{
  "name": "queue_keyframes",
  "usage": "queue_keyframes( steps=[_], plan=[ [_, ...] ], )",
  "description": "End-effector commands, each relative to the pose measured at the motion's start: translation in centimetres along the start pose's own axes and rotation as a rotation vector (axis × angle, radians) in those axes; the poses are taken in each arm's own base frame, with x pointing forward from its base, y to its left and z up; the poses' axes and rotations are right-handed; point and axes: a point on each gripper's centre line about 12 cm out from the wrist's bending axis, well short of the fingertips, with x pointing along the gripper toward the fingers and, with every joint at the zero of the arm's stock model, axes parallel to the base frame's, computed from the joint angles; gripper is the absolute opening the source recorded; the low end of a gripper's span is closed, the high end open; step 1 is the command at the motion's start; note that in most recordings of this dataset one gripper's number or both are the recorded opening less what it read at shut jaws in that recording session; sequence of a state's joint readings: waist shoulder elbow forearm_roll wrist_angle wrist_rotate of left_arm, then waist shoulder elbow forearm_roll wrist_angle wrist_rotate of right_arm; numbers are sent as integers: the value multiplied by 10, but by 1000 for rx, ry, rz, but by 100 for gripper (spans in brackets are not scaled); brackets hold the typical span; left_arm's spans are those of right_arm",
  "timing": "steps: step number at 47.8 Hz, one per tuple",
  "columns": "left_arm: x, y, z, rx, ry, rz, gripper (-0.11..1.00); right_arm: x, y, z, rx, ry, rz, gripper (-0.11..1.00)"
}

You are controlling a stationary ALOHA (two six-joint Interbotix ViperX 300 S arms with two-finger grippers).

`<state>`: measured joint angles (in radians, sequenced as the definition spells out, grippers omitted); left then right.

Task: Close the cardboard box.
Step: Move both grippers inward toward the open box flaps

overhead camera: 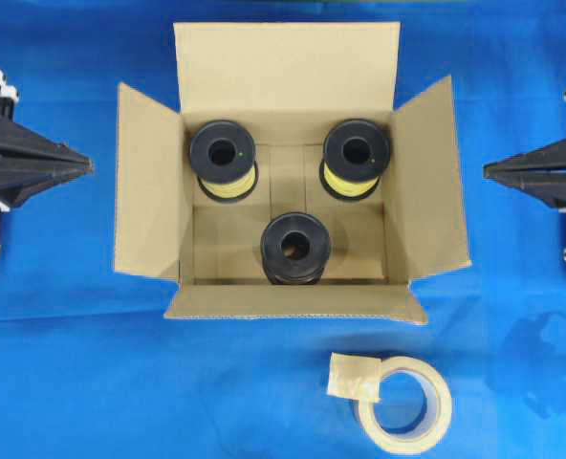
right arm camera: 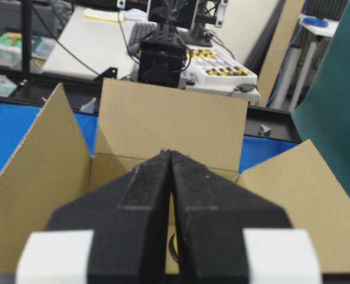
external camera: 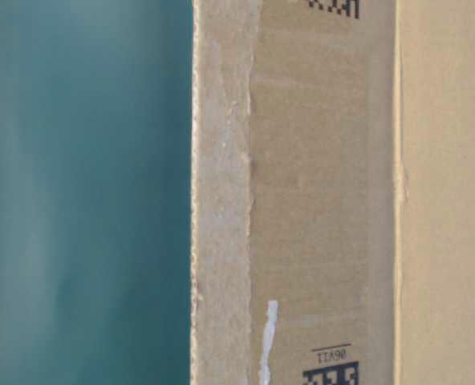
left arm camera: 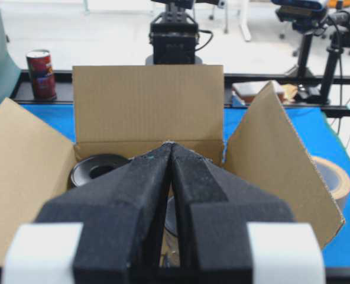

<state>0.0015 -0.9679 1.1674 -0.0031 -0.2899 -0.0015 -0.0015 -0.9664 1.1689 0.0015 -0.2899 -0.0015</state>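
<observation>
The cardboard box (overhead camera: 288,172) sits in the middle of the blue tabletop (overhead camera: 73,382), open at the top with all four flaps spread outward. The far flap stands up tall, the near flap is folded low toward the front edge, and the two side flaps lean out to the left and right. Its inner walls are plain brown corrugated board. In the table-level view the outer wall (external camera: 326,192) fills the right half of the picture, showing rough torn strips where tape was, a small white scrap low down, and black printed codes at the top and bottom edges.

Inside the box stand three black spools: two at the back wound with yellow thread (overhead camera: 223,158) (overhead camera: 356,156), and one nearer the front (overhead camera: 296,249).

The left pincer (overhead camera: 90,164) rests just short of the box's left flap, its tips pressed together with nothing between them. The right pincer (overhead camera: 486,172) rests on the right side, likewise closed and empty, just short of the right flap.

In front of the box, on the tabletop, lies a roll of beige tape (overhead camera: 402,402) with a loose end folded back.
</observation>
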Motion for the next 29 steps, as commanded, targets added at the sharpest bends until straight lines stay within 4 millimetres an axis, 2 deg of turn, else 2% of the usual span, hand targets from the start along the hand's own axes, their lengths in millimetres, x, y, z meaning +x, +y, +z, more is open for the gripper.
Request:
queue_keyframes(
  steps=[1,6,11,29],
  plan=[
    [2,1,-6,-26,31,9,2,2,0,5,7,-12,-2,1],
    [3,1,-10,-37,43,10,2,2,-1,2,10,9,-4,1],
    [1,1,-18,-35,61,10,2,0,-1,-10,22,52,-6,1],
    [-10,2,-86,-45,103,20,2,-16,-7,-80,124,159,-65,1]
  ],
)
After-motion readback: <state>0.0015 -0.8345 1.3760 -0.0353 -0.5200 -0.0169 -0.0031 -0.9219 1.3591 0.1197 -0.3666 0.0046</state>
